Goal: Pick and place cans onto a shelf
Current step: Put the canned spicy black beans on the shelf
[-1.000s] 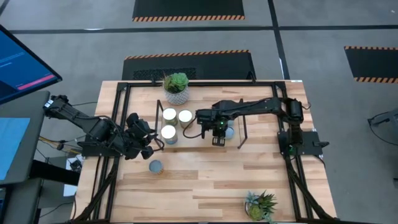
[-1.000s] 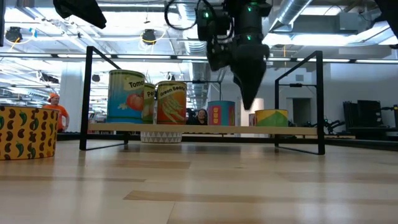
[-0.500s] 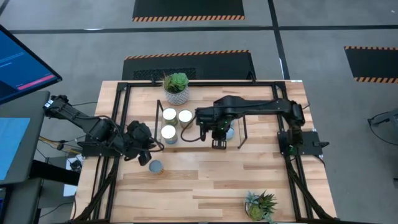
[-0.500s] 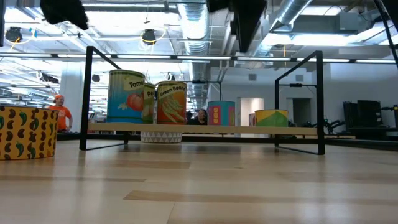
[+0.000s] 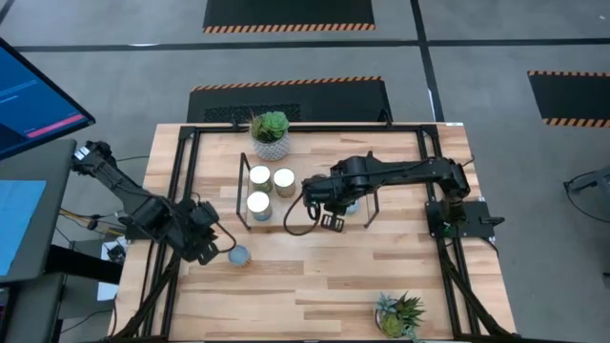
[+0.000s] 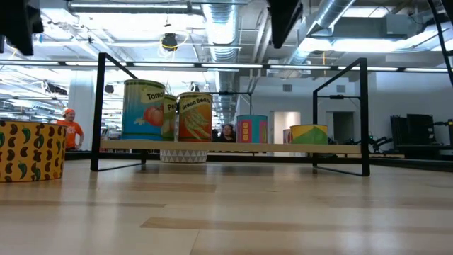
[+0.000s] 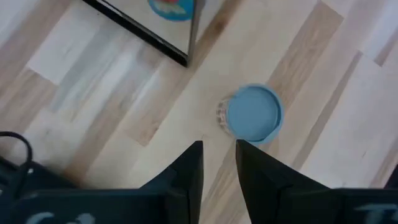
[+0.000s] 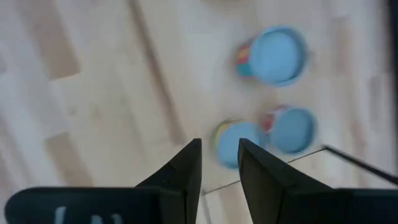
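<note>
Short blue-topped can (image 7: 254,114) upright on table, left gripper (image 7: 219,163) above, empty, fingers narrowly parted

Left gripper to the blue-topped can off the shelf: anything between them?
Nothing. In the left wrist view only bare tabletop separates the left gripper from the can.

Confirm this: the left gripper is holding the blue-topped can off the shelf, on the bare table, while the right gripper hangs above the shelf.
Not quite. The left gripper holds nothing. In the left wrist view its fingers stand apart and empty, and the blue-topped can sits on the table just ahead of them, untouched. The rest stands: that can is off the shelf, and the right gripper hangs above the shelf in the high view.
</note>
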